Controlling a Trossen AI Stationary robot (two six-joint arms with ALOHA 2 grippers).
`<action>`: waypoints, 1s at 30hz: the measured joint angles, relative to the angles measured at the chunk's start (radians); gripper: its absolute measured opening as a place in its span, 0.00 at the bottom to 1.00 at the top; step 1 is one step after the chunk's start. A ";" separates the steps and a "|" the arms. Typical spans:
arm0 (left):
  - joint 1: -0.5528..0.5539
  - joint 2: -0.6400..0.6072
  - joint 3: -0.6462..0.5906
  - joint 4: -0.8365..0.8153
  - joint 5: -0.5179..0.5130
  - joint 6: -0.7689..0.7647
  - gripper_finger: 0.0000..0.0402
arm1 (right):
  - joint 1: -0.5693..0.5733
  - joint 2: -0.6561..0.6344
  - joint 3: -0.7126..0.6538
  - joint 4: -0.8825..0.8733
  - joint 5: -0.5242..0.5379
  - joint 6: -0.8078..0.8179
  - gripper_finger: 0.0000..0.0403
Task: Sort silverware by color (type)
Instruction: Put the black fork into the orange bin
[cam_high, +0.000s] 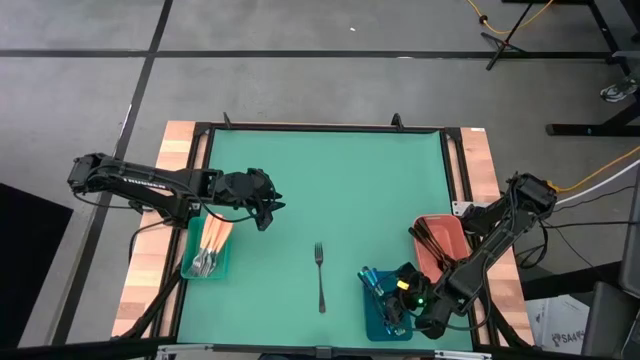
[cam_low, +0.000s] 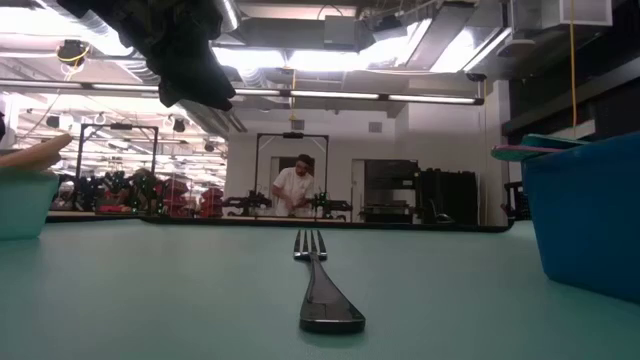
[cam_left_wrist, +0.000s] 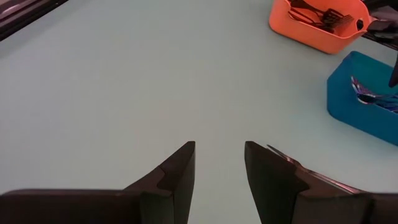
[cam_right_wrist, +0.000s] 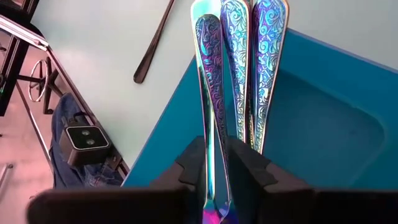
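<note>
Releasing: right gripper, over the blue tray, is clamped on an iridescent utensil; best parted squarely. Left gripper, well apart from that tray, is hovering parted.

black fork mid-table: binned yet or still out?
Out. The black fork lies flat on the green mat, between the trays, in no gripper.

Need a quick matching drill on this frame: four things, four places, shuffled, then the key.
Things
1. lone fork
2. orange-handled utensils
3. iridescent utensils
4. dark utensils

Places
A. in the blue tray
B. in the salmon tray
C. bare on the mat, mid-table
D. in the teal tray

Pairs: 1-C, 2-D, 3-A, 4-B
</note>
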 joint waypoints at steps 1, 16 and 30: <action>0.000 0.000 0.000 0.000 0.000 0.000 0.33 | 0.000 0.000 0.000 0.000 0.000 0.000 0.15; 0.000 0.000 0.000 0.000 0.000 0.000 0.33 | 0.000 0.000 0.000 0.000 0.000 -0.020 0.21; 0.000 0.000 0.000 0.000 0.000 0.000 0.33 | 0.000 -0.079 0.000 0.000 0.044 -0.177 0.21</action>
